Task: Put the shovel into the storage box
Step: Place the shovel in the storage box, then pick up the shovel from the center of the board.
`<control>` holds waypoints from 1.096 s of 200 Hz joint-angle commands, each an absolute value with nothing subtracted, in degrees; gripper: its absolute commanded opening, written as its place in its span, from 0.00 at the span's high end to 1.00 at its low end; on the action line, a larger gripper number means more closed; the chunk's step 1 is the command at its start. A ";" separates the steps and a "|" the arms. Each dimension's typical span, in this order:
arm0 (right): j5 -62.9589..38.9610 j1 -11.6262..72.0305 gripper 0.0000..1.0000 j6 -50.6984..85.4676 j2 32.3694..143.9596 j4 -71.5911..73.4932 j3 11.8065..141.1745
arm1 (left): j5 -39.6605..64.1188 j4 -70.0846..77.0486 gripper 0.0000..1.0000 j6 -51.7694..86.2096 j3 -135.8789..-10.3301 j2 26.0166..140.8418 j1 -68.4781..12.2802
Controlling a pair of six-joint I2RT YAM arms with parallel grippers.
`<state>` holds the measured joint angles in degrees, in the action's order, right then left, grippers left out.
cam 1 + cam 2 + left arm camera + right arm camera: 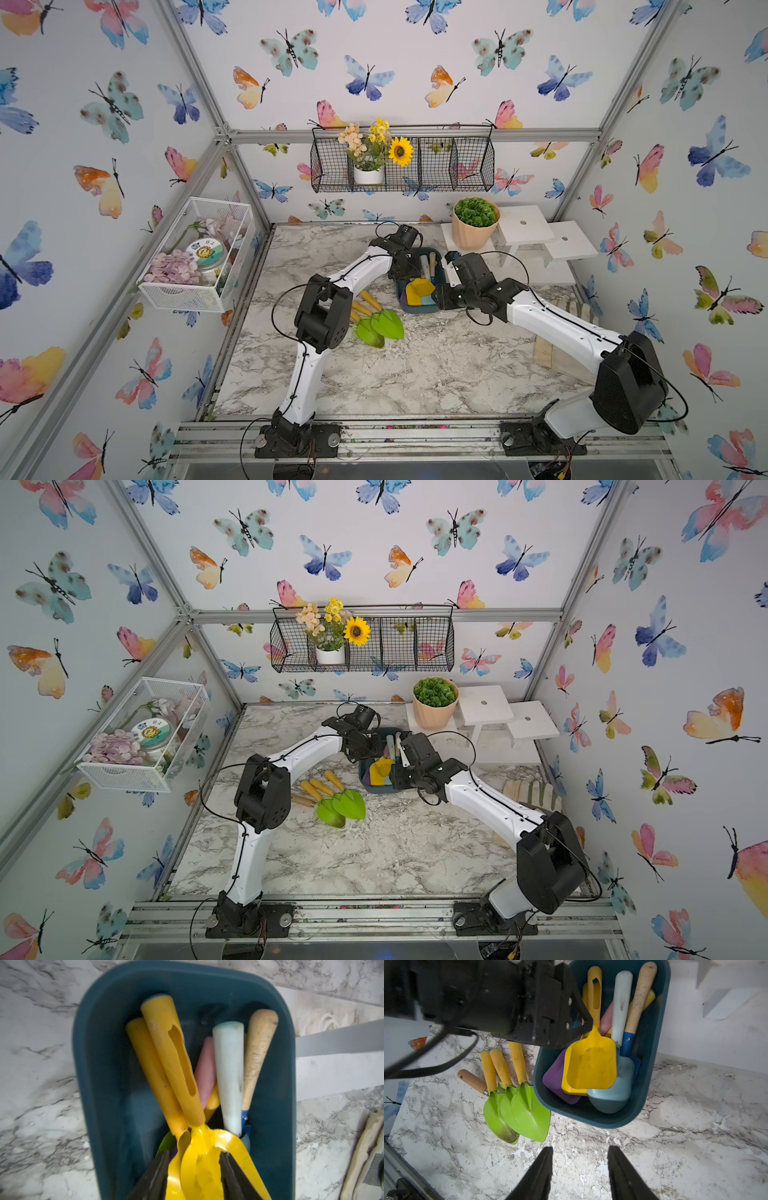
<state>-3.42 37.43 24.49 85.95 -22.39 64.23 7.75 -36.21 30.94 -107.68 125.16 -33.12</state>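
Worktop (415, 374): storage box (99, 1064) holds mixed shovels, with the yellow shovel (591, 1064) on top of the pile. It is likely light, stiff, slick plastic; the handle looks the best hold. Three green shovels (517, 1113) lie beside the box. Left tool (194, 1153) is part-open, astride the yellow blade, no pinch evident. Right tool (580, 1148) is part-open, empty, over bare worktop.

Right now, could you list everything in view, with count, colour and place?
storage box: one, dark teal, on the marble table.
shovels: at least five, yellow, purple, pale blue, blue, inside the storage box.
trowels: three, green with yellow handles, on the table beside the box.
wire basket: one, black, back wall, holding flowers.
mesh basket: one, white, side wall.
potted plant: one, peach pot, at the rear.
left pincer: one, black, open, over the box.
right pincer: one, black, open, above the table.
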 commanded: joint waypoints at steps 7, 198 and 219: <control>-4.04 37.00 0.52 24.87 87.16 -21.37 65.56 | 7.87 -33.87 0.53 29.70 -103.59 117.34 -33.31; -14.27 37.52 0.49 20.18 92.05 -19.87 71.25 | 2.57 -25.25 0.57 40.73 -65.64 86.96 -26.47; -15.96 38.26 0.49 19.39 93.35 -19.60 72.21 | 1.68 -25.17 0.58 42.70 -61.20 83.52 -25.03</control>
<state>-12.38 37.56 21.15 91.74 -20.18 70.13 3.90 -25.76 39.33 -65.08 87.92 -26.48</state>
